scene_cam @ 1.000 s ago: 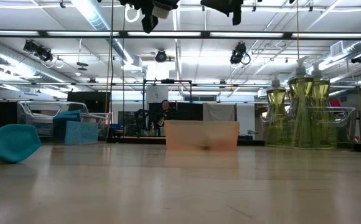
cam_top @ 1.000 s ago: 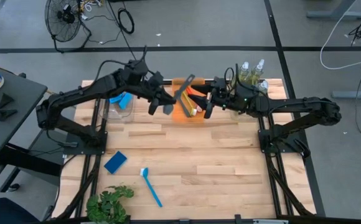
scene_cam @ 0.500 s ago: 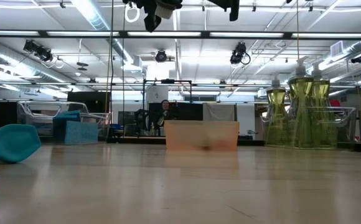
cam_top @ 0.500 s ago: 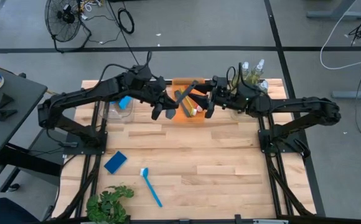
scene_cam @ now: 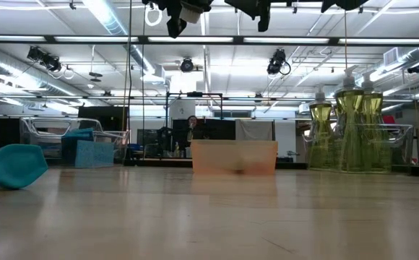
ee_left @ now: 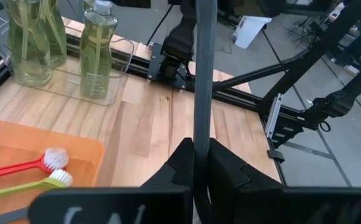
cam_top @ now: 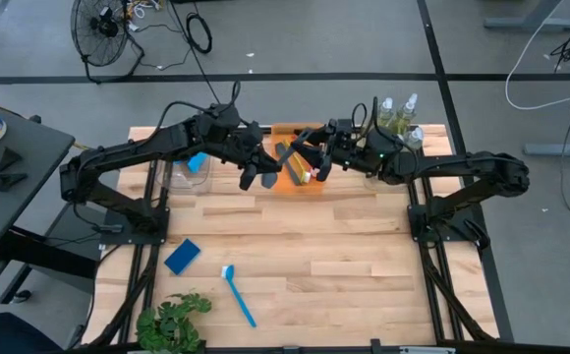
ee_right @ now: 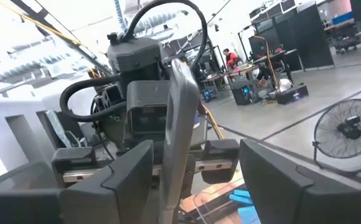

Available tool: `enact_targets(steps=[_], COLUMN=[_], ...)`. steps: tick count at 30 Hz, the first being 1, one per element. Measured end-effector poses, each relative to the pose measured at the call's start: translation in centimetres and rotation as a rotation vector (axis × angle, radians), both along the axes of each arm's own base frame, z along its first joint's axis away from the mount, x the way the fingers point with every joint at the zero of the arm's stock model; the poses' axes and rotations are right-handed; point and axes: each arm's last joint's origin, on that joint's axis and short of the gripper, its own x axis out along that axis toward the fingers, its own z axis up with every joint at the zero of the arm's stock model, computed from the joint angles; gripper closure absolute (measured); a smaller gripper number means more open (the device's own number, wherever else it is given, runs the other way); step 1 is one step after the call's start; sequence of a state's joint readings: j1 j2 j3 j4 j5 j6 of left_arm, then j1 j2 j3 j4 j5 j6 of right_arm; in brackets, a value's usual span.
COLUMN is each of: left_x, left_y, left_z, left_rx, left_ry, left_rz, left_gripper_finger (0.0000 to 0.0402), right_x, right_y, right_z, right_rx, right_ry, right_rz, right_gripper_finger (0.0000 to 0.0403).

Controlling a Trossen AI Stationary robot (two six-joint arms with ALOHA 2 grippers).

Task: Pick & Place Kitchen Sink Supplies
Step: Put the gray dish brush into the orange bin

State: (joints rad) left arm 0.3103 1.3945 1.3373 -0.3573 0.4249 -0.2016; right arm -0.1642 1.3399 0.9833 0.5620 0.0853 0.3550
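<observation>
Since a second ago, the right gripper (cam_top: pixel 310 167) has slid toward the left gripper (cam_top: pixel 262 174) above the orange tray (cam_top: pixel 300 184). From the high view, the left one pinches a dark long-handled brush (cam_top: pixel 291 157), its long axis slanting across the tray toward the right arm. The low view shows only both grippers up at the top edge. The left wrist view alone shows the handle (ee_left: pixel 203 68) clamped between pressed-together fingers, running straight away from the wrist. The right wrist view shows spread fingers (ee_right: pixel 131 171) flanking that handle (ee_right: pixel 179 118).
</observation>
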Motion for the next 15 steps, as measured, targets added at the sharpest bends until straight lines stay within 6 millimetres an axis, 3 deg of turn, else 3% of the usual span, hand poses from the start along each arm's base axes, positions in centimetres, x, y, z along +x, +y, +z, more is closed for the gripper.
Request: enact_targets(steps=[7,15], left_x=[0.00,0.00], left_y=[0.03,0.06], left_z=[0.00,-0.01], left_rx=[0.006,0.018], left_ry=[0.000,0.000], left_rz=[0.005,0.009], left_gripper_finger=[0.0354,0.0379], right_x=[0.05,0.05], right_y=[0.07,0.07], right_z=[-0.06,-0.06], right_rx=[0.021,0.031], right_ry=[-0.002,-0.004], right_rz=[0.031,0.033], right_gripper_finger=[0.0181,0.0262])
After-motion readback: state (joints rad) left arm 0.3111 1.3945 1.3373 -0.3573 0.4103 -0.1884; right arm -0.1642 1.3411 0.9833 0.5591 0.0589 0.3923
